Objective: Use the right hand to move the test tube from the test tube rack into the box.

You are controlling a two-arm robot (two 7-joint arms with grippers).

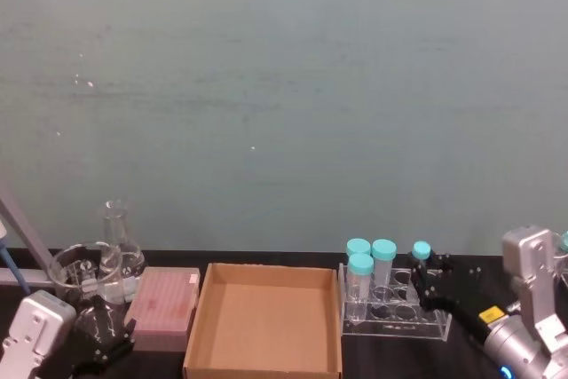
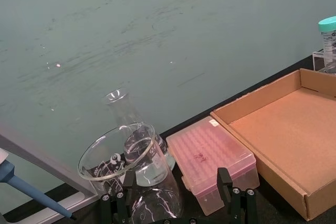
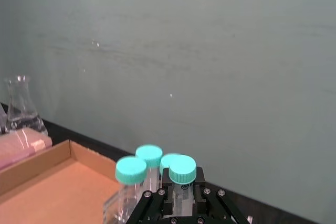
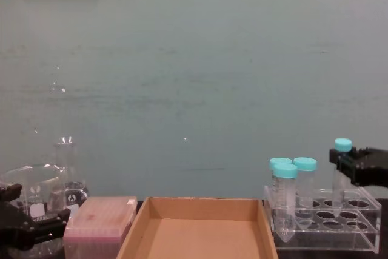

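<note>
Left gripper (image 1: pixel 105 335) is sitting parked at the near left edge, black fingers spread apart, just in front of a clear glass beaker (image 1: pixel 78 271) and a conical glass flask (image 1: pixel 117 241). Right hand (image 3: pixel 184 198) is reaching in from the near right, silver cylindrical wrist with a blue ring glowing, flat black jaws pinching the test tube (image 1: pixel 421 253) just under its small teal screw cap. Tube is standing upright in the test tube rack (image 1: pixel 395 319), far row, right of three wider teal-capped tubes (image 1: pixel 360 265). Can't tell whether its tip is clearing the hole. Rack is clear acrylic, two tiers, round holes, sitting on the black tabletop (image 1: pixel 497 265) just right of the box (image 1: pixel 266 326). Box is lying as a wide shallow brown cardboard tray, low walls, matte floor. Pink translucent tip box (image 1: pixel 164 303), ridged top, is sitting just left of it. Flat teal wall (image 1: pixel 284 86) is running behind everything.
</note>
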